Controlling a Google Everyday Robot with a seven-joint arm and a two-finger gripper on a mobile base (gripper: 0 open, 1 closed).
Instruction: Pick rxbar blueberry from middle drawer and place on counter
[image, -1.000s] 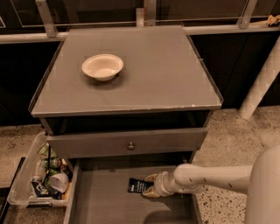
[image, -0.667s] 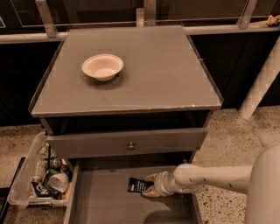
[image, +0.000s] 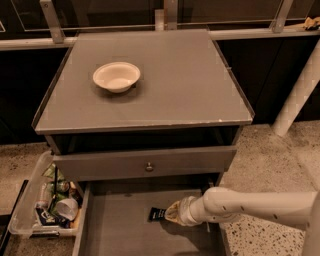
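Note:
The middle drawer is pulled open below the drawer front with a brass knob. The rxbar blueberry, a small dark wrapper, is held in my gripper, just off the drawer floor. My gripper reaches in from the right on a white arm and is at the bar's right end, holding it. The counter is the grey cabinet top above, with a white bowl on its left part.
A clear plastic bin with cans and packets stands on the floor left of the drawer. A drawer front with a knob overhangs the open drawer. A white post stands at the right. A rail runs behind the counter.

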